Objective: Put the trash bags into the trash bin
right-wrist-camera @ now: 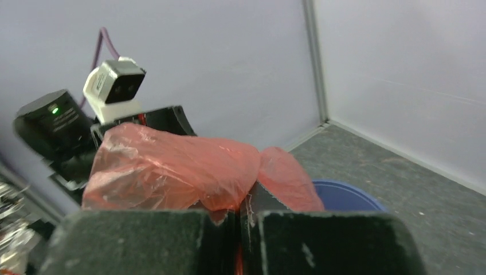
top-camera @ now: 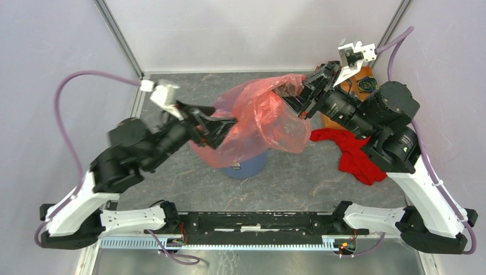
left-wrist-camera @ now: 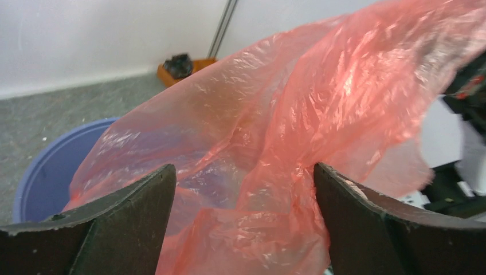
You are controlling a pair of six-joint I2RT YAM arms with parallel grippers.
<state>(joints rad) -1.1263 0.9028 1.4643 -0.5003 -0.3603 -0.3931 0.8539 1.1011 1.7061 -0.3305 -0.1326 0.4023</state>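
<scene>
- Trash bag (top-camera: pixel 261 117): held up in the air between both arms, hanging over the trash bin (top-camera: pixel 247 166).
- Right gripper (right-wrist-camera: pixel 238 216): clamped tight on a pinch of the film.
- Left gripper (left-wrist-camera: pixel 243 172): jaws spread wide, film bunched between them.
- Red cloth (top-camera: pixel 355 154): on the table (top-camera: pixel 172 189), right of the bin.

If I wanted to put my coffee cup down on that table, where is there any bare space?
The broadest bare stretch of table lies between the blue bucket and the near edge. A smaller patch sits behind the trash bag, along the back wall. The right side is crowded: red cloth, orange tray.
</scene>
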